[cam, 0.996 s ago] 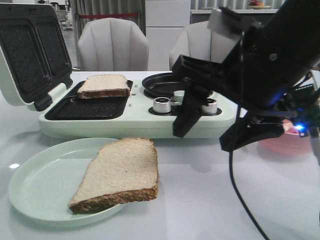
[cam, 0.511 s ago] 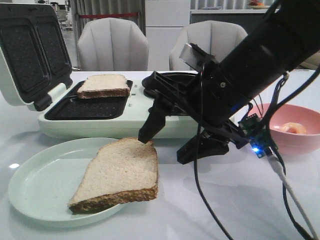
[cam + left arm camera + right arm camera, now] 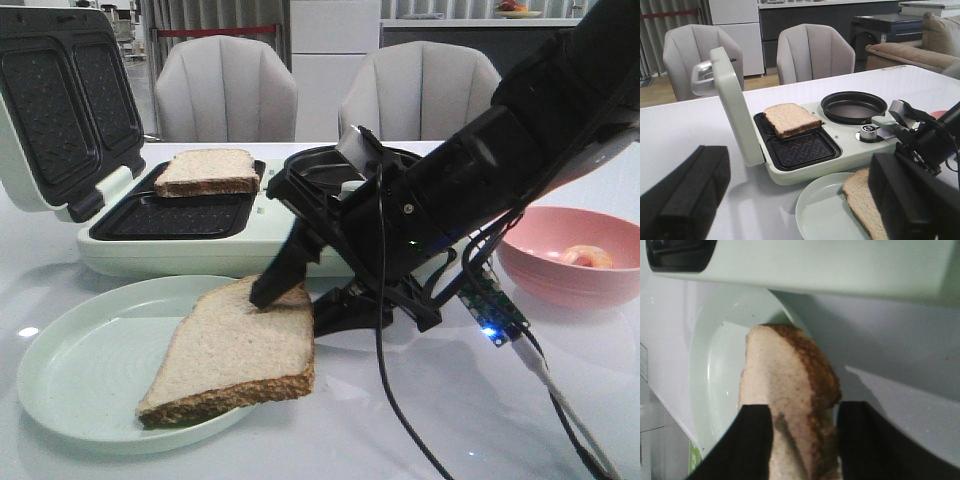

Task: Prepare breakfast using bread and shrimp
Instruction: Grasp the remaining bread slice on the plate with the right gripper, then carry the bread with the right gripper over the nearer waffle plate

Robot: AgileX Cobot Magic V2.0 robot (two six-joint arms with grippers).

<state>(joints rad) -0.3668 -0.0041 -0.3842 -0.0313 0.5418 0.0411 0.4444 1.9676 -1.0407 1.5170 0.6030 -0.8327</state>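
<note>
The right gripper (image 3: 298,300) has its fingers spread around the right edge of the bread slice (image 3: 235,350) on the plate (image 3: 70,375), at its far end, one finger (image 3: 275,280) on top and one down at the table beside it; in the wrist view the bread sits between both pads, not squeezed as far as I can see. The second slice (image 3: 206,171) lies in the sandwich maker (image 3: 200,245), lid up. The shrimp (image 3: 586,256) is in the pink bowl (image 3: 565,280) off to the right. The left gripper (image 3: 790,200) hangs wide open, holding nothing.
</note>
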